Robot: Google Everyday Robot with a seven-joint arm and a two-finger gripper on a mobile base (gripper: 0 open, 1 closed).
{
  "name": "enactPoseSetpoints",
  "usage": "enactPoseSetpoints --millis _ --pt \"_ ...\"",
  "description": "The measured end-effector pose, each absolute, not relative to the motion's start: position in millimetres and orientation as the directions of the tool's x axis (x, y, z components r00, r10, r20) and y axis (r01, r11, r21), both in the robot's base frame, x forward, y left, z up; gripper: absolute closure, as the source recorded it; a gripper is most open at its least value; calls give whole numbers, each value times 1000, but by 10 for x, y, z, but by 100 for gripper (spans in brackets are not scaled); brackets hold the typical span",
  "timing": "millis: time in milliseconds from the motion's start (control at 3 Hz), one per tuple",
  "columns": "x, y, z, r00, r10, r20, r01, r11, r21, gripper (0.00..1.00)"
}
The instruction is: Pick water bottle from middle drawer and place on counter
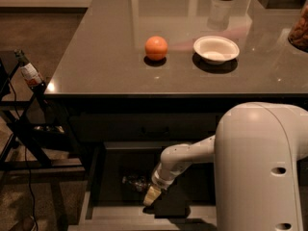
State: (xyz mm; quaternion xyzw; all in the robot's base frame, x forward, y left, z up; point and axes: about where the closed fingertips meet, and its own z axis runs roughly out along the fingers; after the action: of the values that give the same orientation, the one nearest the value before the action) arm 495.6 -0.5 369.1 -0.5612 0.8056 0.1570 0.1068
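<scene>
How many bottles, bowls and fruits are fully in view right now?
Bottles: 2, water bottle in the middle drawer beside the gripper, dark-necked bottle on the rack
Bowls: 1, white bowl on the counter
Fruit: 1, orange on the counter
Total: 4

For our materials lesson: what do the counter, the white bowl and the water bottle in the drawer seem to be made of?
The counter: polished stone or laminate, likely; glossy, mirrors objects. The white bowl: matte, thin-rimmed, perhaps paper or foam. The water bottle: clear plastic, glinting crinkles, lying in the middle drawer beside the gripper.
</scene>
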Motion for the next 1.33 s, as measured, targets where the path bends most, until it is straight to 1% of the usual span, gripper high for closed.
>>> enactPoseSetpoints --millis 1000,1333 --pt "4956 -4 3690 -347 -871 -348 -938 321 133 89" --pt "4956 -4 3690 -347 -871 -348 -938 321 133 100"
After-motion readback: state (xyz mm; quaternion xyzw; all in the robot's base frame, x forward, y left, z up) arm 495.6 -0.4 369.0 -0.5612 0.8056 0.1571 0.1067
